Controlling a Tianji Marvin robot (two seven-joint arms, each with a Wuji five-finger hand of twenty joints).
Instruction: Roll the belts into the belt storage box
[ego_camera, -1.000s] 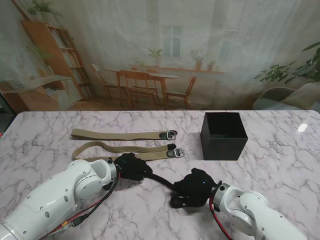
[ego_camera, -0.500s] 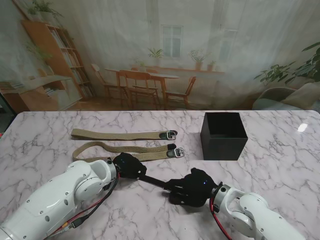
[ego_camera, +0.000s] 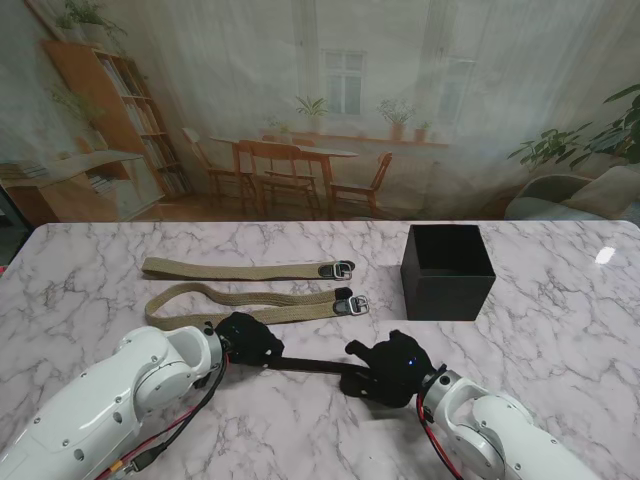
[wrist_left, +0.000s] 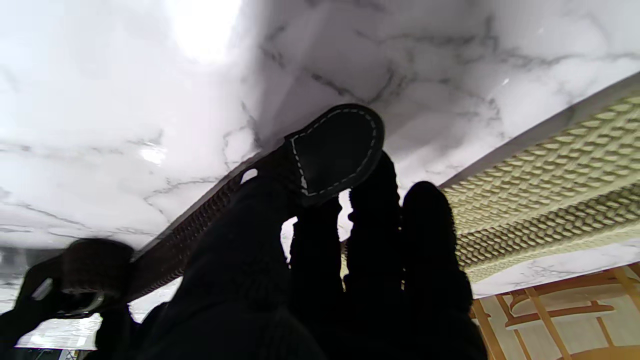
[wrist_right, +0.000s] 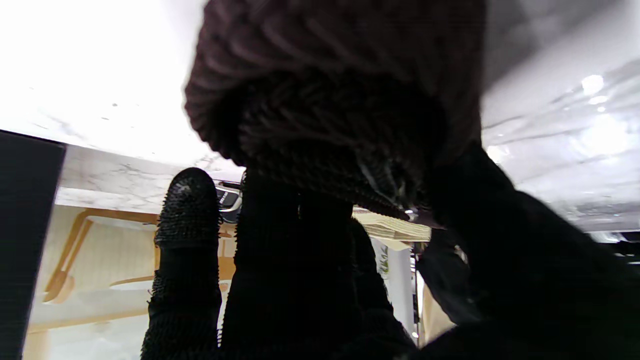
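A dark brown braided belt stretches between my two hands near the table's front. My left hand pinches its leather tip. My right hand is closed around the partly rolled coil at the belt's other end. Two khaki woven belts lie farther from me: one straight, the other slightly curved, both with buckles toward the right. The black storage box stands open at the right, farther from me than my right hand.
The marble table runs wide to the right of the box and to the left of the belts. Behind the far edge hangs a printed backdrop of a room.
The right hand has barely moved with the coil and the left hand has shifted left; the stretch of dark belt between them has lengthened and lies straighter.
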